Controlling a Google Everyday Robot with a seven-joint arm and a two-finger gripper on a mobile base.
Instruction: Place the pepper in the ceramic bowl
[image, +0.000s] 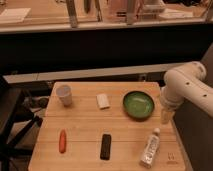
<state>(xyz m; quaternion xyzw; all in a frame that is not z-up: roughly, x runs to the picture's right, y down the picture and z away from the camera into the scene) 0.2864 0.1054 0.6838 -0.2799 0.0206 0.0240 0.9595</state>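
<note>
The end effector (166, 116) is hanging at the right edge of the counter (84, 124), pointing down from the bent white arm (187, 86). Its fingers are standing apart and are gripping nothing. Just to its left, the ceramic bowl (139, 104) is sitting on the wood, glossy green inside and holding nothing; the end effector is not touching the bowl's rim.

In front of the end effector, near the front right corner, a clear plastic bottle (150, 148) with a white cap is lying on its side, cap end pointing toward the end effector. Farther left along the front, a black rectangular bar (105, 146) is lying flat.

The pepper (62, 141), slender and orange-red, is lying near the front left of the counter, well apart from the bowl and from the end effector, roughly parallel to the black bar. Behind it, toward the back left, a small white cup (64, 94) is standing upright. Between the cup and the bowl, a small white block (103, 101) is resting on the wood.
</note>
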